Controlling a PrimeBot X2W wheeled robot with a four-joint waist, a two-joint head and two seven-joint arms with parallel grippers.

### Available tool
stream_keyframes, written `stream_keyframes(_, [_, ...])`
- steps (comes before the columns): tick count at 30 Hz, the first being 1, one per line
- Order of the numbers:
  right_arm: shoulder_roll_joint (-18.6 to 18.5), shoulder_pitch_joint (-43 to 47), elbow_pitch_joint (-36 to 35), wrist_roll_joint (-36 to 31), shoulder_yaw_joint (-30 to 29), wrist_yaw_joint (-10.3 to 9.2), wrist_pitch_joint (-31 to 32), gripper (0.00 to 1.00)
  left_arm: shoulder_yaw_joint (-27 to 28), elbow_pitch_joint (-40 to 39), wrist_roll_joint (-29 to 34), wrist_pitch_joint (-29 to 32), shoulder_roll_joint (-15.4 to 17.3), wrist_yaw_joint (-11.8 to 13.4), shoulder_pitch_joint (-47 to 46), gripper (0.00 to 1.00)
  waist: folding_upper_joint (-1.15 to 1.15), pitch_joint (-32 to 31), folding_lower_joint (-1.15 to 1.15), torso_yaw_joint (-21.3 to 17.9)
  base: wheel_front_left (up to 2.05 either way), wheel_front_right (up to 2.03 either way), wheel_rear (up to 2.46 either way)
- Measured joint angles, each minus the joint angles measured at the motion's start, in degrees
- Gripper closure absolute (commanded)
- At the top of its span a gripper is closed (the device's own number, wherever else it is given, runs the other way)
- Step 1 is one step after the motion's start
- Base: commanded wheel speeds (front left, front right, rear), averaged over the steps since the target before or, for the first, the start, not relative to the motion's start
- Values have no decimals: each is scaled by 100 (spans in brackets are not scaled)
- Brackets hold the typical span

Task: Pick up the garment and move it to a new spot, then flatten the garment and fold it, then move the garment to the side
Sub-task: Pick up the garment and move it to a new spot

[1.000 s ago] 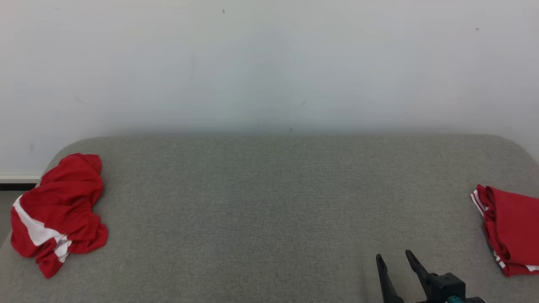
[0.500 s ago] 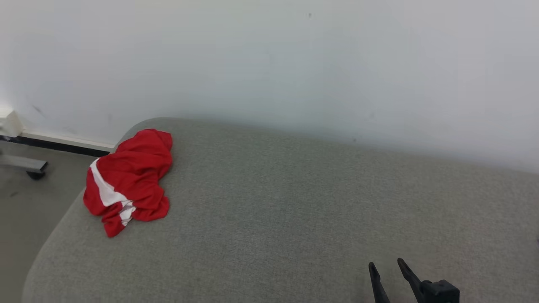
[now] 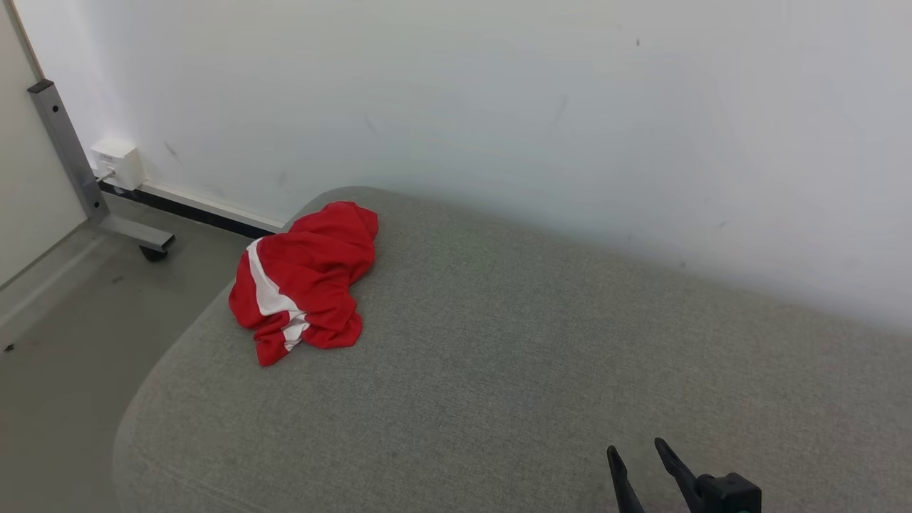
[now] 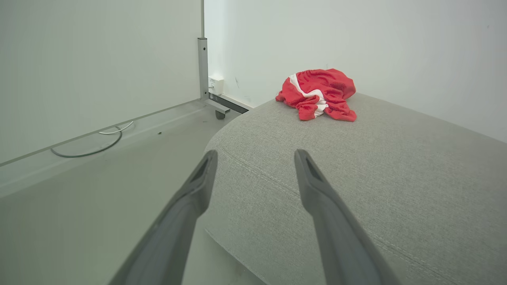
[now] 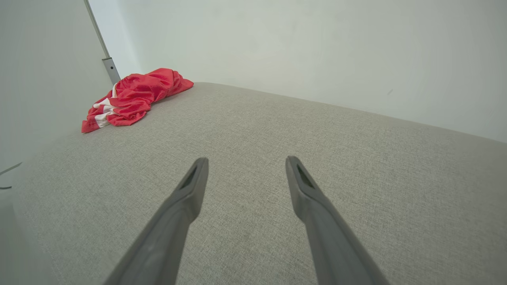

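At the bottom right of the head view the right gripper [image 3: 635, 447] rises from the frame edge. Its two dark fingers point up and slightly left, spread apart with nothing between them, low over the grey cushion [image 3: 499, 370]. In the right wrist view those fingers stand wide over bare fabric in the lower middle of the frame, aimed across the cushion toward the wall.

The left gripper [image 4: 256, 152], in the left wrist view, is likewise spread wide and empty. Its left finger lies over the floor [image 4: 99, 206] and its right finger over the cushion's rounded, stitched edge, so it hangs at the near corner.

Farther on, the garment [image 3: 306, 281], red with white bands, lies crumpled in a heap at the cushion's far left corner, left of centre in the head view and well apart from both grippers.

Beyond it, in the upper left, a grey metal post [image 3: 68, 153] stands on a castor foot, with a small white box [image 3: 117, 162] just beside it at the base of the white wall [image 3: 534, 107].
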Motion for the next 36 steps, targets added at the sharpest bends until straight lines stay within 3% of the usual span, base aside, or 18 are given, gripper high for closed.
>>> stream_keyframes(17, [1,-35,-55,76,15,0,-2,0,152,470,-182,0,83,0,-232,0,0,80,-1,39,0,0,0])
stream_keyframes(23, [1,-61,-109,-98,-46,0,-2,0,116,891,-352,45,293,56,-1253,0,0,294,0,-123,0,0,0])
stream_keyframes(28, [2,-303,-332,-435,-41,0,151,0,223,1305,-778,635,438,98,-2386,0,0,592,0,-329,0,0,0])
stream_keyframes(36, [-249,-773,-1193,-714,-82,0,548,0,298,1833,-1458,1491,1040,46,-3826,0,0,1362,1,-846,0,0,0])
